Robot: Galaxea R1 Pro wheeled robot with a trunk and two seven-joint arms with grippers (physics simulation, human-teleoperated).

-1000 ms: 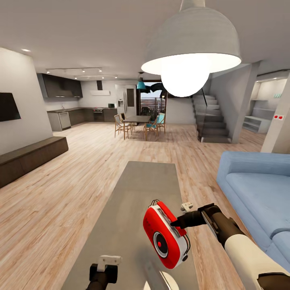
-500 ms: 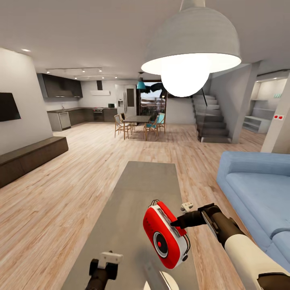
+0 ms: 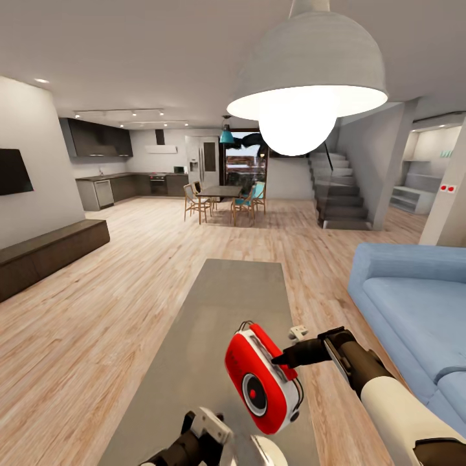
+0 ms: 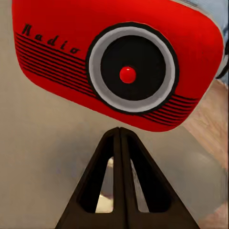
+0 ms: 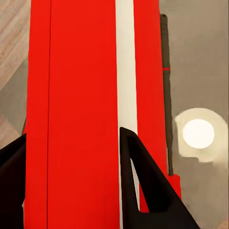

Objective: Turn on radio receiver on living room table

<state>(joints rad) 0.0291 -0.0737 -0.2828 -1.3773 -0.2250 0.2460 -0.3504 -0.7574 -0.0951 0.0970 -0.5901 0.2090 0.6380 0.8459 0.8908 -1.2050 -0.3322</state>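
Jaws: right gripper (image 3: 285, 360) clamped across the radio's (image 3: 262, 378) red body, one finger (image 5: 143, 183) on its white side band; left gripper (image 4: 119, 136) pressed fully together, tips just short of the radio's front, below the dial (image 4: 131, 69). Radio held tilted above the near end of the table (image 3: 213, 310), dial with red centre facing the left gripper. Sofa (image 3: 414, 310) just right of the table, lamp (image 3: 307, 77) overhead.

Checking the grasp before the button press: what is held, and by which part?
The right end effector holds the radio receiver across its body. The left end effector is shut, holding nothing.
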